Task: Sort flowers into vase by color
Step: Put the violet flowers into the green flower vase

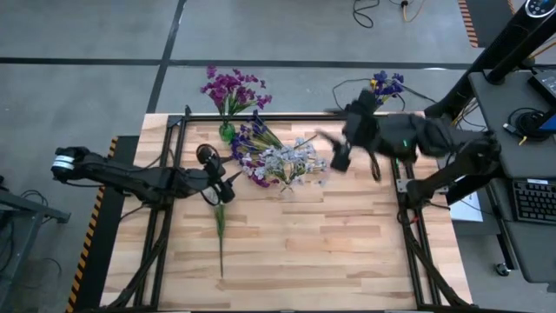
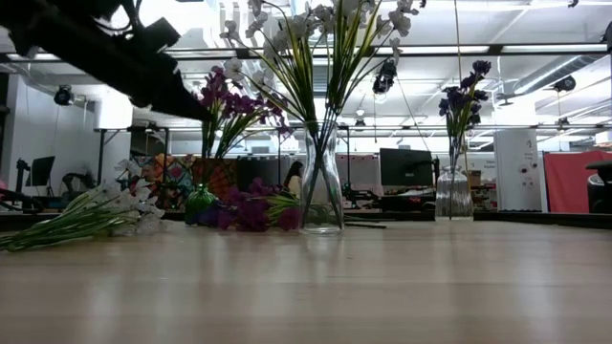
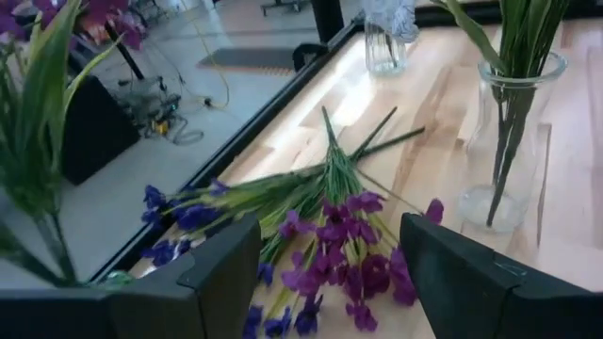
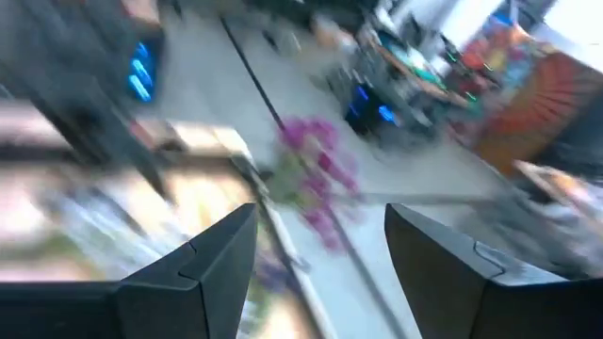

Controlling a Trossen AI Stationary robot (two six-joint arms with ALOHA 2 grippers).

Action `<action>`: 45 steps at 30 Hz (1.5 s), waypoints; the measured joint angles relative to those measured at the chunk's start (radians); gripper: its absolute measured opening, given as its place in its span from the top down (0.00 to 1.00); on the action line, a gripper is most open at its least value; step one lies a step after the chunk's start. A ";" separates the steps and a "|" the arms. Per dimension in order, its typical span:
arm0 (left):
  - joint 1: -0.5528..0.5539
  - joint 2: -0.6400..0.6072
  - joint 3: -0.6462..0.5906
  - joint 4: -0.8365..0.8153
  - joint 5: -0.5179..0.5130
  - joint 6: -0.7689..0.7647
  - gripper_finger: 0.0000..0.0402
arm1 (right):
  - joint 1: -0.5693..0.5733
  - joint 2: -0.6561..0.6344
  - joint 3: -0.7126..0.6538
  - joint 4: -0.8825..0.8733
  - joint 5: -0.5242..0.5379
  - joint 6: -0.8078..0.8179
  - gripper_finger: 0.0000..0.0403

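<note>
Loose magenta and blue-violet flowers [image 3: 330, 254] lie flat on the table in a heap [image 1: 249, 149], stems toward the right. My left gripper [image 1: 228, 184] hovers open just short of them, with nothing between its fingers [image 3: 330, 231]. A clear vase [image 1: 291, 163] at the table's middle holds pale white-lavender flowers [image 2: 316, 38]. A green vase [image 1: 227, 132] holds magenta flowers [image 1: 231, 89], and a clear vase [image 2: 454, 191] at the far right holds blue-violet ones [image 1: 387, 84]. My right gripper [image 1: 337, 159] is raised beside the middle vase, open and empty [image 4: 320, 221].
One spray [image 1: 220, 228] lies flat on the table near my left gripper, its green stem pointing to the near edge; its pale blossoms [image 2: 115, 212] show in the low view. A black frame [image 1: 174, 139] runs along the table's edges. The near half of the table is bare wood [image 1: 330, 252].
</note>
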 joint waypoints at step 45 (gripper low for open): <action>-0.103 -0.332 0.123 -0.504 -0.004 -0.258 0.41 | -0.644 -0.023 -0.867 0.432 -0.615 -0.181 0.49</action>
